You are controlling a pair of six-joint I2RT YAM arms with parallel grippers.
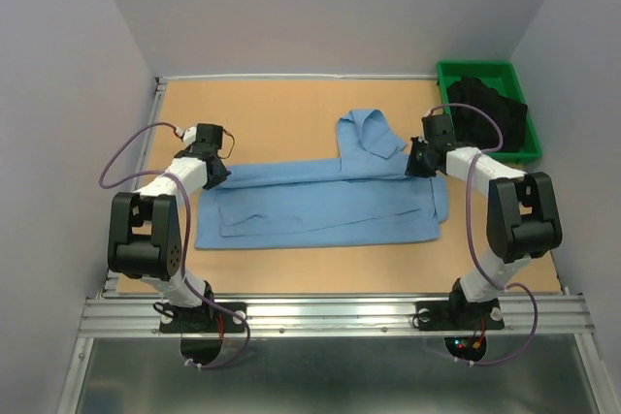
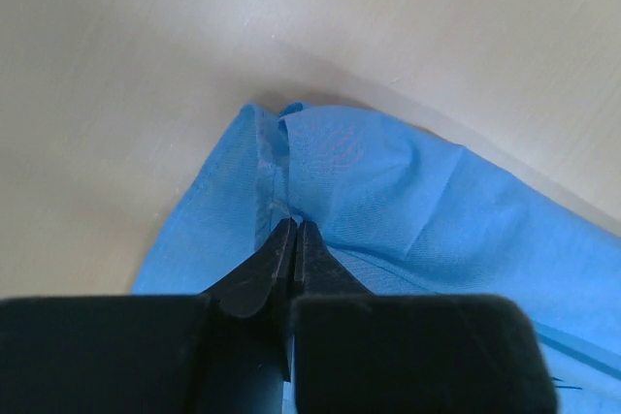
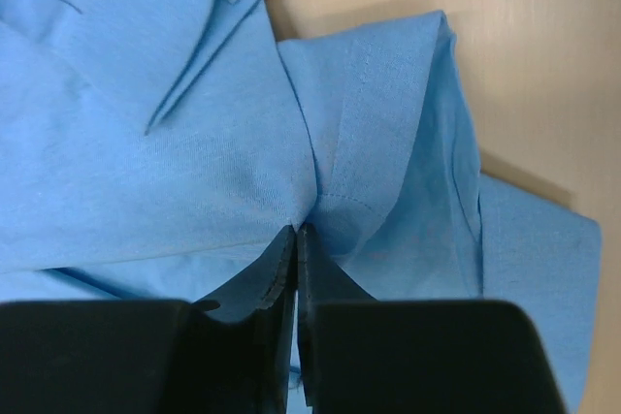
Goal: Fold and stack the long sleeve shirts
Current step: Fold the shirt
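One light blue long sleeve shirt [image 1: 320,203] lies across the middle of the table as a long band, with its collar end [image 1: 369,133] sticking out toward the back. My left gripper [image 1: 215,174] sits at the band's far left corner. In the left wrist view this gripper [image 2: 294,223] is shut, pinching a puckered fold of the shirt [image 2: 388,172]. My right gripper [image 1: 419,164] is at the far right edge, beside the collar end. Its wrist view shows the gripper [image 3: 296,230] shut on a gathered seam of the shirt [image 3: 194,143].
A green bin [image 1: 475,67] stands at the back right corner, holding dark clothing [image 1: 490,113], just behind my right arm. Grey walls close in the table on the left, back and right. A metal rail [image 1: 330,312] runs along the near edge.
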